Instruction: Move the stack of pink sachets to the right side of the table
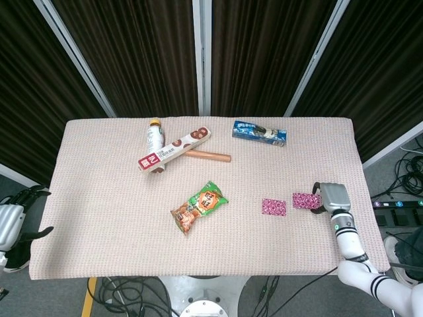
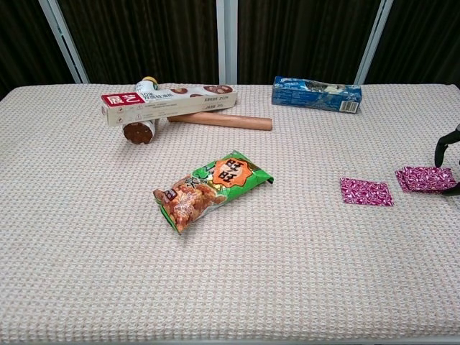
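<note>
Head view showed the right hand [image 1: 332,196] at about four o'clock on the worktop [image 1: 99,198], up against the right end of the sachets [image 1: 305,200]. Chest view caught only a dark finger [image 2: 447,144] arched over the sachets [image 2: 424,179] at the frame edge. Whether the hand was clamped on the stack or merely resting against it I could not tell.

One sachet [image 1: 273,207] lay flat and apart, just toward nine o'clock of the stack. That looked like the main risk: a loose grip on thin, slippery packets could shed more of them, and this stray one would be left behind. A flat stack on a knitted cloth also gave the fingers little edge to get under, so a drag might fan the packets out instead of lifting them.

The left hand [image 1: 12,218] hung off the worktop's eight o'clock edge, fingers apart, holding nothing.
</note>
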`<state>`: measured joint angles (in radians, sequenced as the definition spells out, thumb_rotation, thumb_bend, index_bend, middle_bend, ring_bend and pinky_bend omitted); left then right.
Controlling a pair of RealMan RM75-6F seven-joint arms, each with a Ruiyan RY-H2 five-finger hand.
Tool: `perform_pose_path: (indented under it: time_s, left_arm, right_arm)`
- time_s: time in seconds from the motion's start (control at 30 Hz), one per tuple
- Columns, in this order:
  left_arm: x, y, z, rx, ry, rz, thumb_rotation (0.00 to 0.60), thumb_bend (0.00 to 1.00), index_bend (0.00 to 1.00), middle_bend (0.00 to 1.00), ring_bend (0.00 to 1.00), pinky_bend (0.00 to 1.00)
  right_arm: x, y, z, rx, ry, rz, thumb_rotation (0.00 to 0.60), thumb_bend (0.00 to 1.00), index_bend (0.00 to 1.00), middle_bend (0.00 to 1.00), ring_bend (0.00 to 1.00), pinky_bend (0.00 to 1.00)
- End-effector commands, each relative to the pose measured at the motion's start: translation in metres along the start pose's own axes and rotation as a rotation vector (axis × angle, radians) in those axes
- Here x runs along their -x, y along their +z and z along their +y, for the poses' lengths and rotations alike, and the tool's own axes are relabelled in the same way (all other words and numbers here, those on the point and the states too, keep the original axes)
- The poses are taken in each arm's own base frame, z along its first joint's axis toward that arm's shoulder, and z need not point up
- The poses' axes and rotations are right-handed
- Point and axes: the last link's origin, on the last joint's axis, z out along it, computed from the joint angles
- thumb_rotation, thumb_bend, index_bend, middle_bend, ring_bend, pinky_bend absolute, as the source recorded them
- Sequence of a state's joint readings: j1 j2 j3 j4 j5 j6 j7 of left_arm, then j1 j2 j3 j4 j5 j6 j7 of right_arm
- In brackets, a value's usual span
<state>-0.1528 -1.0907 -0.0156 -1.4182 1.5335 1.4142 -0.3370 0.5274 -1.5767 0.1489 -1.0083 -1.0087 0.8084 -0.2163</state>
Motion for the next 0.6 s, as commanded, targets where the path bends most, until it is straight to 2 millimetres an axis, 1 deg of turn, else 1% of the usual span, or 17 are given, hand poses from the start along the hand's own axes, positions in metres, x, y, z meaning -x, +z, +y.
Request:
perform_pose_path:
  time_s: [0.03, 0.37, 0.5, 0.6]
  left_arm:
    - [-0.0001, -0.0003, -0.0005, -0.001, 0.001, 0.0, 0.6, 0.0, 0.31, 0.29, 0.23, 0.34]
    - [-0.0011, -0.001, -0.001, 0.0, 0.001, 0.004, 0.6, 0.0, 0.31, 0.29, 0.23, 0.34]
    - [-0.0016, -0.0012, -0.0013, -0.001, 0.002, 0.006, 0.6, 0.0, 0.31, 0.29, 0.23, 0.34]
    - [-0.0021, -0.0014, -0.0014, 0.0, 0.004, 0.005, 0.6, 0.0, 0.31, 0.29, 0.23, 0.34]
  right_arm:
    - [0.0011, 0.0002, -0.0006, 0.001, 0.001, -0.003, 0.571, 0.0, 0.46, 1.0, 1.0, 1.0]
    - [-0.0005, 0.0006, -0.0013, 0.006, 0.003, 0.002, 0.568, 0.0, 0.46, 1.0, 1.0, 1.0]
    - [0.0004, 0.0012, -0.0014, 0.009, 0.0, -0.011, 0.569, 0.0, 0.42, 1.0, 1.0, 1.0]
    - [0.0021, 0.0011, -0.0024, 0.01, -0.006, -0.015, 0.568, 0.0, 0.41, 1.0, 1.0, 1.0]
